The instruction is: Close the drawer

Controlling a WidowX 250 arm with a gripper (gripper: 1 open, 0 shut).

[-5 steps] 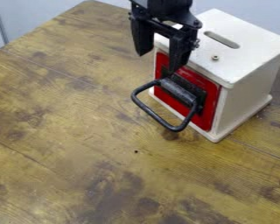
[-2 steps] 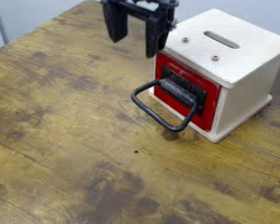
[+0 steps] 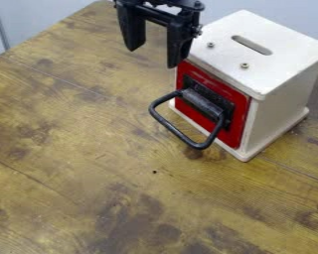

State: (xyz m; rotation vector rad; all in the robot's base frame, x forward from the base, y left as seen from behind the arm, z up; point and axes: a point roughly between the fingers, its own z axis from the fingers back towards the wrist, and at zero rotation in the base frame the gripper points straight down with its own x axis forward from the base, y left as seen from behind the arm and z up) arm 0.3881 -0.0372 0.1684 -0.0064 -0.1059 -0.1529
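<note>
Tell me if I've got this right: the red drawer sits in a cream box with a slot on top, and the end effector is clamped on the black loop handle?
Not quite. The camera view shows the end effector open and hanging above the table, clear of the handle. The rest is right: red drawer, cream box, slot on top.

Spread black fingers hang beside the red drawer.

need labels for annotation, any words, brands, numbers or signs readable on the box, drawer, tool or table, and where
None can be read.
Cream casing: a slot and small dark dots on top, no lettering.
Red drawer with its black front plate and wire handle: no visible text.
Tool: plain black, no marking.
Wooden table: only grain and stains.
</note>
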